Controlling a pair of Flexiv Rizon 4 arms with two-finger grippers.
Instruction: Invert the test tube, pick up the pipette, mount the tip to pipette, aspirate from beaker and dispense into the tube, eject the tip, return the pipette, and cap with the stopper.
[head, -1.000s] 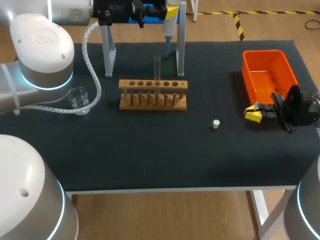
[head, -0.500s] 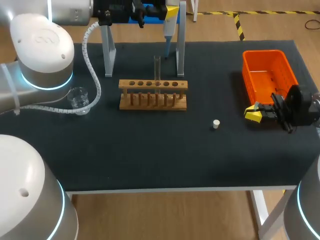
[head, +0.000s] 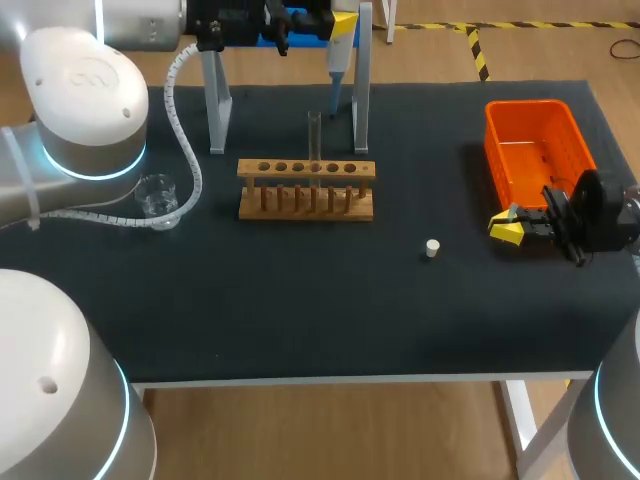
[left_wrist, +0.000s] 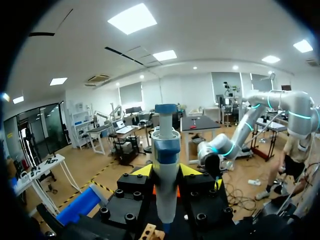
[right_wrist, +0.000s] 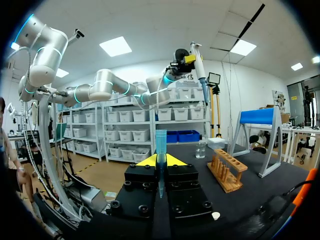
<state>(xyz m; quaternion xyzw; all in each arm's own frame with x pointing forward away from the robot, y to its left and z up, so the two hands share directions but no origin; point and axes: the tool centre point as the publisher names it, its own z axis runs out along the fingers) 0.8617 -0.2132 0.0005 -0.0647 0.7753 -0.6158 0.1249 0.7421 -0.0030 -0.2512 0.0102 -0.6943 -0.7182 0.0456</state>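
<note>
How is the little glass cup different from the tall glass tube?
The beaker is short and wide, while the test tube is tall and thin. The beaker stands straight on the black table near the left side, while the test tube stands in a hole of the wooden rack in the middle. Both are see-through and upright.

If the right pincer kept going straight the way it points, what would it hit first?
Probably nothing close: the right pincer points past the stopper and rack, both off to one side.
</note>
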